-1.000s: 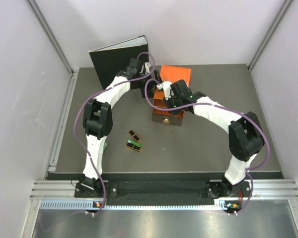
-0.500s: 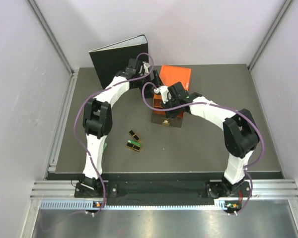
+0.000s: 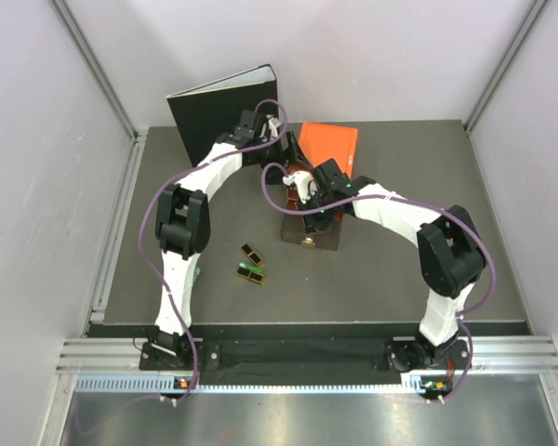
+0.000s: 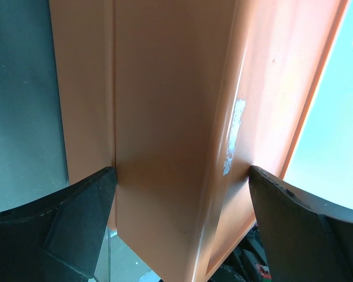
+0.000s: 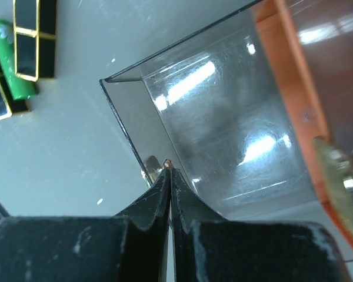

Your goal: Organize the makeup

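The makeup in view lies loose on the grey table: a black-and-gold case (image 3: pixel 252 252) and, just nearer, a green stick beside another black case (image 3: pixel 251 273). The right wrist view shows them at its top left, a case (image 5: pixel 35 38) and the green stick (image 5: pixel 12 59). My left gripper (image 3: pixel 284 147) (image 4: pixel 182 171) is open wide, its fingers spread against the orange drawer box (image 3: pixel 333 144) (image 4: pixel 165 88). My right gripper (image 3: pixel 307 216) (image 5: pixel 169 167) is shut on the front wall of the clear drawer (image 3: pixel 312 232) (image 5: pixel 223 129), which is pulled out and looks empty.
A black ring binder (image 3: pixel 219 116) stands open at the back left, right behind my left arm. The orange box sits tilted at the back centre. Pale walls close in the table on the left, right and far sides.
The clear drawer has slid out of the orange box toward the near edge, drawn by my right gripper. The left gripper has stayed against the box.
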